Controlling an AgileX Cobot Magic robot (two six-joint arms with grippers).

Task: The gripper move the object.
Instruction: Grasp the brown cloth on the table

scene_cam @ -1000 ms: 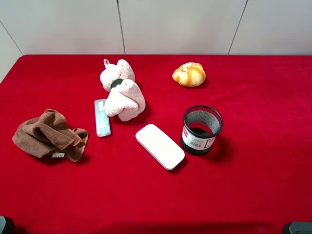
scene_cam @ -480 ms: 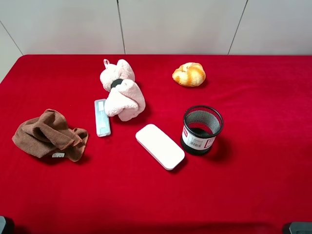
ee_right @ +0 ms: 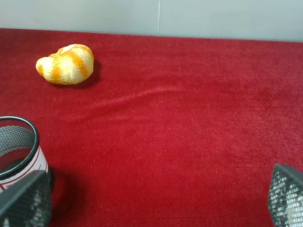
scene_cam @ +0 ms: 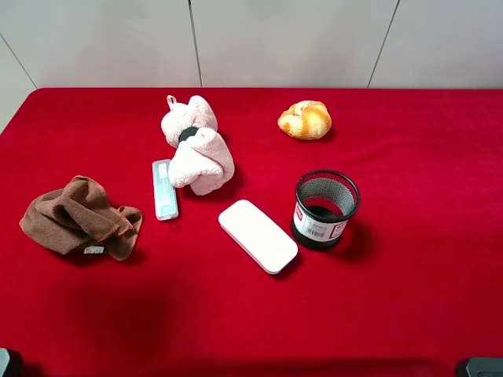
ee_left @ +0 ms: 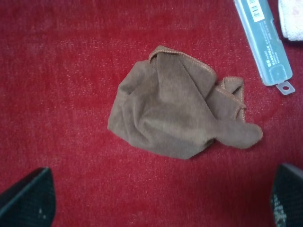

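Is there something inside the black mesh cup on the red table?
Nothing shows inside the black mesh cup: only its mesh wall and dark floor. The near wall covers part of the floor, so something small could hide there.

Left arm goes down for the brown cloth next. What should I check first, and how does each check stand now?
1. Left gripper open: ok.
2. Cloth roughly centred in the left wrist view: ok.
3. Cloth apart from blue case: ok.
4. Nothing lying on cloth: ok.
5. Right gripper open, holding nothing: ok.
6. Height above cloth: cannot tell.
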